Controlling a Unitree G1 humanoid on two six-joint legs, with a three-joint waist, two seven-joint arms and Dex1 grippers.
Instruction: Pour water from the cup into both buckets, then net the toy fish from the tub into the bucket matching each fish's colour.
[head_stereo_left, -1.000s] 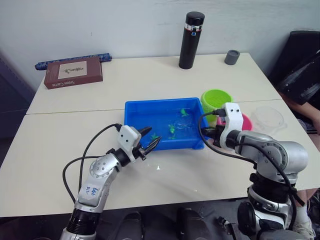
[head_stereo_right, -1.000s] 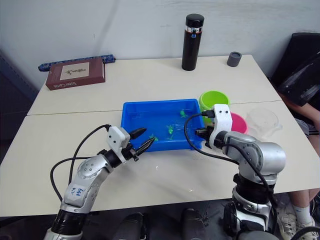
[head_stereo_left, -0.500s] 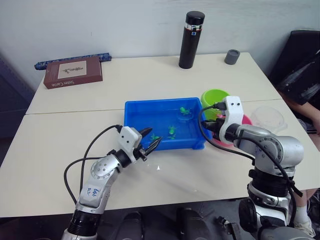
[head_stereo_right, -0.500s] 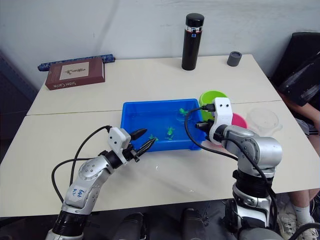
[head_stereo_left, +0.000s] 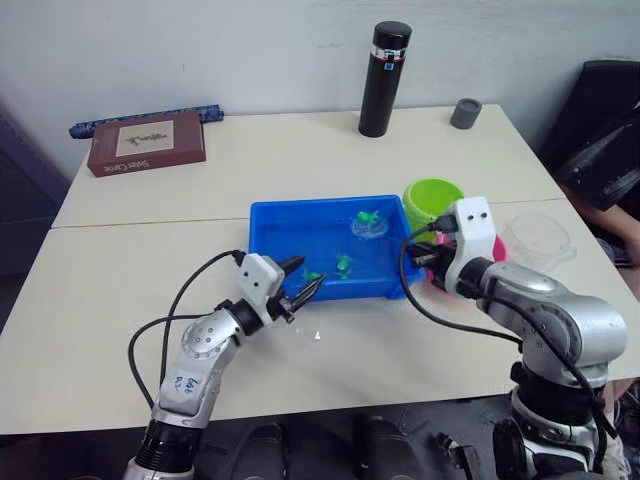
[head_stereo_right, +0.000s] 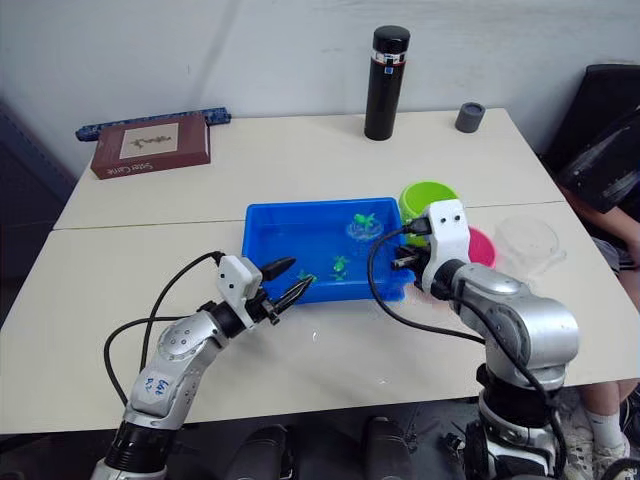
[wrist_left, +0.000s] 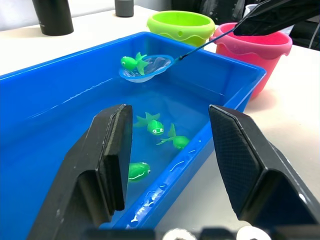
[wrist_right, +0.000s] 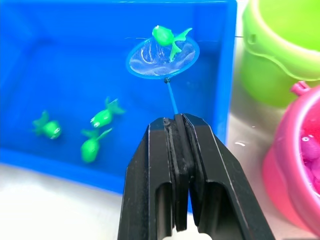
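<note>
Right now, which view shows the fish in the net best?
Right wrist view: the green fish lies on the net rim, seen from above. Left wrist view shows it side-on; the eye views show it tiny.

Office or lab room, pale tables (head_stereo_left: 150, 280), plain wall, black chair (head_stereo_left: 605, 110)

Black flask (head_stereo_left: 384, 78), grey cup (head_stereo_left: 465, 113), book (head_stereo_left: 146, 143)

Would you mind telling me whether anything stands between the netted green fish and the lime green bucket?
Only the tub's side wall lies between them. The green fish sits on the net's rim, held by the right gripper, and the lime green bucket stands just beyond that wall.
</note>
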